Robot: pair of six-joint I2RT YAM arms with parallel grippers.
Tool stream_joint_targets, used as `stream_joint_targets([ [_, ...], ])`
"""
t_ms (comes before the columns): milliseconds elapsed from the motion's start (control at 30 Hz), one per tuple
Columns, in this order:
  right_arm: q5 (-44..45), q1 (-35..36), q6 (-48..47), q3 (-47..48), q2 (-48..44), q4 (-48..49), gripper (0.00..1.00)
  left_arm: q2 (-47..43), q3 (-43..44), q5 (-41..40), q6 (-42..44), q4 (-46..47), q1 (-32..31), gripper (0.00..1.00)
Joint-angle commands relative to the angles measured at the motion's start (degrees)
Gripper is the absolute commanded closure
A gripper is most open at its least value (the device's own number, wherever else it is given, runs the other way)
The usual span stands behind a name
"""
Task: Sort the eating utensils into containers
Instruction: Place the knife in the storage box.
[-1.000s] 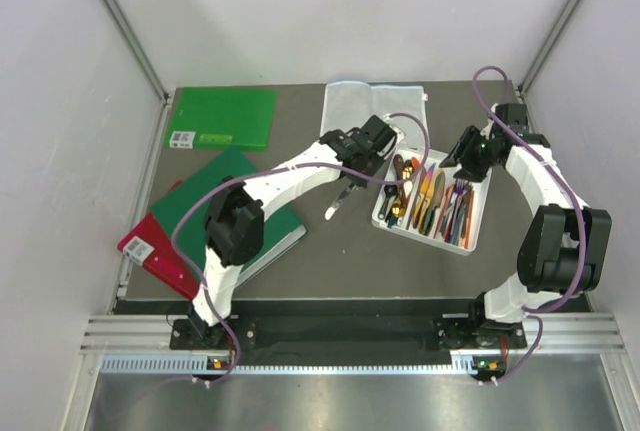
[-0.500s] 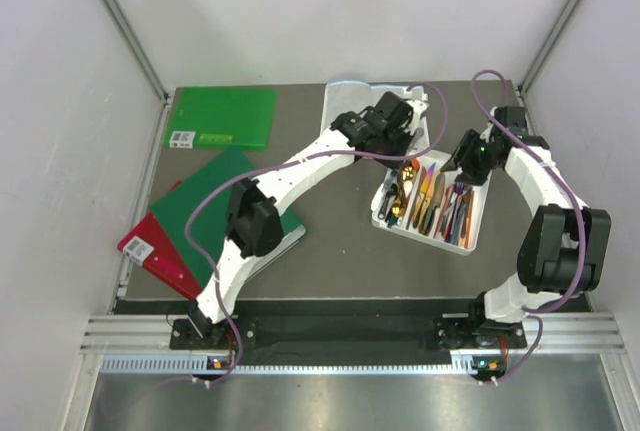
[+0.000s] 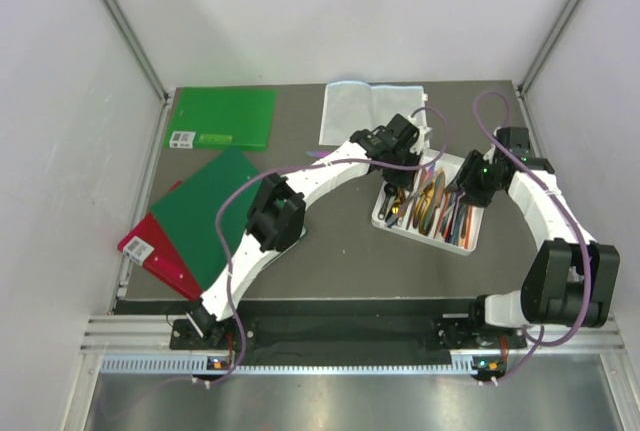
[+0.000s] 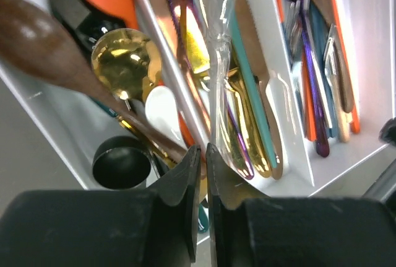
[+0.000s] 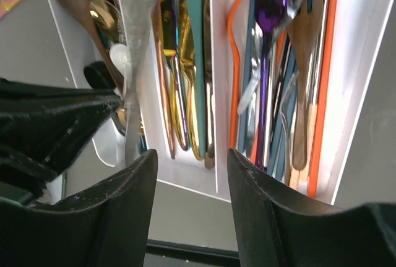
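Pinching clear plastic utensil (image 4: 218, 62) between left fingers (image 4: 179, 186), along a divider of the crowded white tray (image 5: 185, 183). Holding right fingers (image 5: 124, 205) spread above tray's end wall, table (image 5: 185, 217) showing just beyond that edge.

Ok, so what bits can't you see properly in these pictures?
Clear utensil in the left tool: top cut off by the edge in the left wrist view, so fork, knife or spoon is unclear there.
Same utensil, top view: too small, lost under the left tool.
Black round thing, left wrist view: partly behind the tool.
White tray: far end cut off in both wrist views.
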Motion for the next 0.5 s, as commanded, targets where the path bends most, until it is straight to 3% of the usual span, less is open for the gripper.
stream_joint_targets([
  [0,0.76,-0.39,0.72,-2.25,-3.54,-1.3,0.51,0.2,4.76,2.06,-2.78,5.94,0.3,1.0],
  [233,0.94,-0.48,-0.06,-4.8,-6.62,-0.95,0.51,4.16,11.18,3.82,-5.95,8.32,-0.66,1.0],
  [467,-4.94,-0.22,0.28,-6.12,-4.96,3.88,0.46,2.41,8.99,1.71,-4.81,6.04,0.74,0.97],
])
